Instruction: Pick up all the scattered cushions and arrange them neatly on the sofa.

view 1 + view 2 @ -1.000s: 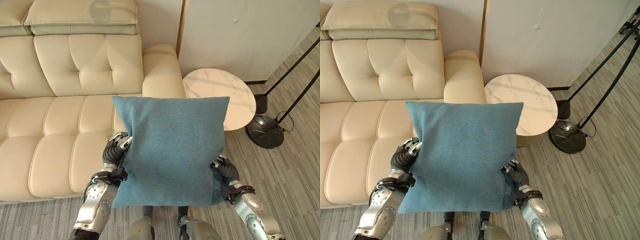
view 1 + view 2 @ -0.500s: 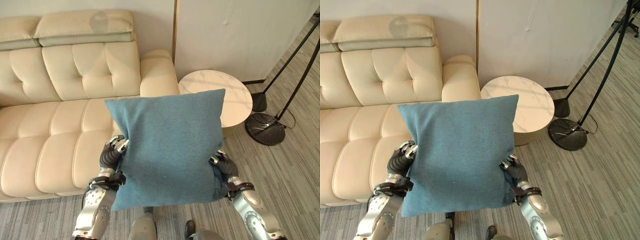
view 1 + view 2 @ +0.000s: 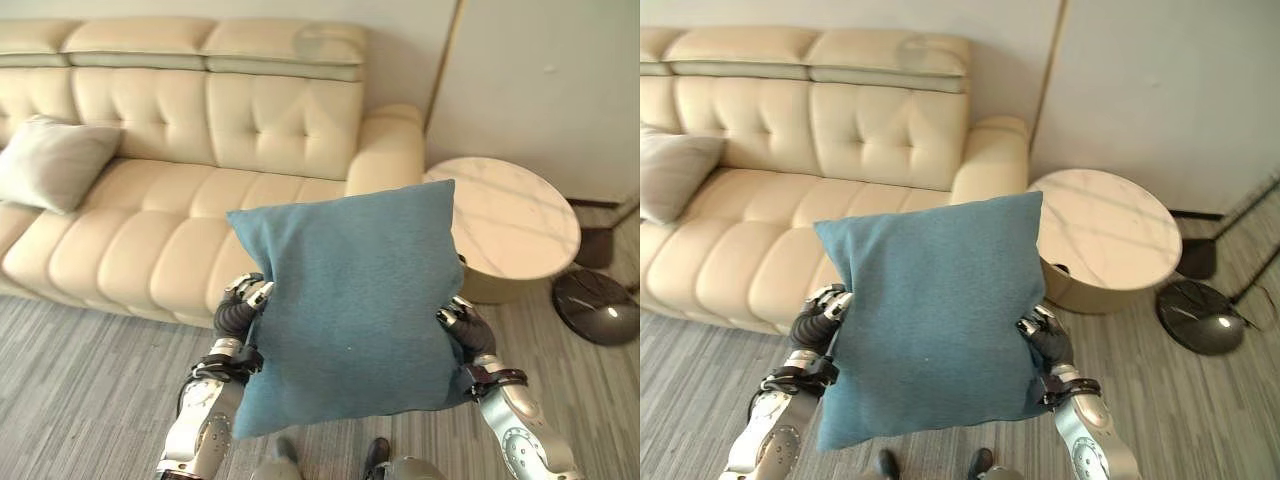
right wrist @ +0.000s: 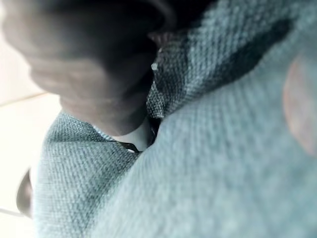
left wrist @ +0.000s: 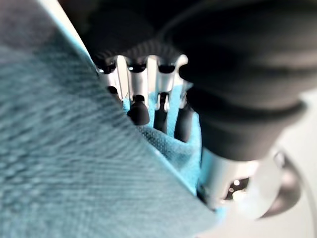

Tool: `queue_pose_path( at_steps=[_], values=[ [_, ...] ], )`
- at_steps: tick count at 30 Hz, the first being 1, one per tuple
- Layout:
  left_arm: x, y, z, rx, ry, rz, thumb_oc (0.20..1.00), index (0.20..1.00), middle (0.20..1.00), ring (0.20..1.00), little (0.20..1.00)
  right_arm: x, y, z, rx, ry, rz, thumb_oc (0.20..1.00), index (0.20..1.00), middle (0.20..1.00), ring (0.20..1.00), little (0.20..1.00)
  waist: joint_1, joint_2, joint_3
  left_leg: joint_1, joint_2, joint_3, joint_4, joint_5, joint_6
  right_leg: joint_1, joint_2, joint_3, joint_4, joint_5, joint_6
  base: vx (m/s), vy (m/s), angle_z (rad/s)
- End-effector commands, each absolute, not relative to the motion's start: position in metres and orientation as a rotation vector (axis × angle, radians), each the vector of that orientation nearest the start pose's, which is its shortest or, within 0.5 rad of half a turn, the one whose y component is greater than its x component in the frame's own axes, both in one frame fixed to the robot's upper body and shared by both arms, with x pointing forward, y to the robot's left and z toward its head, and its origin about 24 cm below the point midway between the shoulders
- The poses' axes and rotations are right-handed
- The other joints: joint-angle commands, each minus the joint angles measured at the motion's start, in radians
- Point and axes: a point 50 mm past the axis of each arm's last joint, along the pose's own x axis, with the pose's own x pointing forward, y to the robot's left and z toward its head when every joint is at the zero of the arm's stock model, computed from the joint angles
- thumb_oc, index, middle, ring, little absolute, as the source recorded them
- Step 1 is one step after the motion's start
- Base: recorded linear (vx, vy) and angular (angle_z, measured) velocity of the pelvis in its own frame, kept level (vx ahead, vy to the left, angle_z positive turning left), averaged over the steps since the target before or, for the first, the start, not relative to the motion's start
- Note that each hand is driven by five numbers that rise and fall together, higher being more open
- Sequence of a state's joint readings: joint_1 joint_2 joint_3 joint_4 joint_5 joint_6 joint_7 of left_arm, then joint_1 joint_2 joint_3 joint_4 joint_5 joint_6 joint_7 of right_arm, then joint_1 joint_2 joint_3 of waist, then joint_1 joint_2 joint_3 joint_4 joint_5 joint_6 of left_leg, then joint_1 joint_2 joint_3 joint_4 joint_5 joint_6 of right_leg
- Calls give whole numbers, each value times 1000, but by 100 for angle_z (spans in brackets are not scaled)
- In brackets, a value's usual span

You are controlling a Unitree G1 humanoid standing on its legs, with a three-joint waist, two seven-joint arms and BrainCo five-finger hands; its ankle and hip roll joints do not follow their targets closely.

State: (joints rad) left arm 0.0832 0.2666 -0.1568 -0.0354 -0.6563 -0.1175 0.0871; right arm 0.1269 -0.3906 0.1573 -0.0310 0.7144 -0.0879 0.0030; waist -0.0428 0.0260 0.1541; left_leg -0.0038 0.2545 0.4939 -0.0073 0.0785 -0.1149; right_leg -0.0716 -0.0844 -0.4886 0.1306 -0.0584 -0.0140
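We hold the blue cushion (image 3: 350, 305) upright off the floor, before the sofa's (image 3: 180, 200) right end. Left hand (image 3: 240, 310) curls onto its left edge; right hand (image 3: 465, 330) clamps its right edge. A grey cushion (image 3: 50, 160) leans further left on the seat. Round table (image 3: 520, 225) beside the armrest.

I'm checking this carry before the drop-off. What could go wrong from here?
The blue cushion is held only at its side edges by the left hand and right hand, so it might slip or sag. It also hides the near sofa seat, so the placement may be misjudged. The round table stands close beside it.
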Motion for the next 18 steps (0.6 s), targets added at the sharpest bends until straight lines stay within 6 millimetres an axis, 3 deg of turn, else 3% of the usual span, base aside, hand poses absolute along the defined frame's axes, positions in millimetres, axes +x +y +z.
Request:
queue_pose_path(
  at_steps=[1,10,12,13,14,15,16,17,18],
  values=[
    [231,161,71,-402,-147,-180,200,200,200,200,200,228,-142,66,475,-104,332,200,200,200,200,200,-19,-65,-57,-34,-24,-17,-38,-9,-10,105,-28,35,-147,-41,86,84,248,20],
    [227,170,67,-386,-132,-154,200,200,200,200,200,230,-126,62,518,-80,378,200,200,200,200,200,34,-114,-54,-69,-101,-77,-11,-79,45,120,-92,26,-120,-24,124,66,166,13],
    [229,170,69,-381,-143,-158,200,200,200,200,200,230,-124,64,525,-91,382,200,200,200,200,200,46,-120,-49,-81,-131,-108,7,-107,68,112,-119,30,-58,-38,131,129,248,33],
    [232,169,74,-373,-157,-167,200,200,200,200,200,229,-124,65,527,-99,380,200,200,200,200,200,48,-116,-40,-76,-171,-147,11,-130,96,87,-163,48,67,-14,140,140,251,41],
    [232,169,74,-372,-158,-168,200,200,200,200,200,229,-124,65,527,-100,379,200,200,200,200,200,47,-118,-40,-77,-175,-148,11,-132,99,83,-169,49,76,-17,144,165,275,59],
    [234,168,76,-365,-164,-170,200,200,200,200,200,229,-124,66,531,-107,376,200,200,200,200,200,38,-113,-32,-67,-200,-174,5,-141,115,59,-198,74,158,26,154,122,173,88],
    [236,167,76,-360,-166,-173,200,200,200,200,200,228,-125,66,536,-108,363,200,200,200,200,200,29,-108,-27,-54,-214,-197,-10,-142,124,37,-203,113,214,31,152,174,211,99],
    [237,165,76,-347,-163,-182,200,200,200,200,200,227,-127,66,550,-116,346,200,200,200,200,200,4,-100,-18,-40,-222,-224,-29,-142,131,4,-165,183,247,25,144,195,163,92],
    [238,162,76,-355,-166,-190,200,200,200,200,200,227,-129,66,553,-117,338,200,200,200,200,200,-16,-90,-14,-22,-226,-248,-48,-143,130,-37,-109,253,254,-18,127,172,131,97]
  ],
)
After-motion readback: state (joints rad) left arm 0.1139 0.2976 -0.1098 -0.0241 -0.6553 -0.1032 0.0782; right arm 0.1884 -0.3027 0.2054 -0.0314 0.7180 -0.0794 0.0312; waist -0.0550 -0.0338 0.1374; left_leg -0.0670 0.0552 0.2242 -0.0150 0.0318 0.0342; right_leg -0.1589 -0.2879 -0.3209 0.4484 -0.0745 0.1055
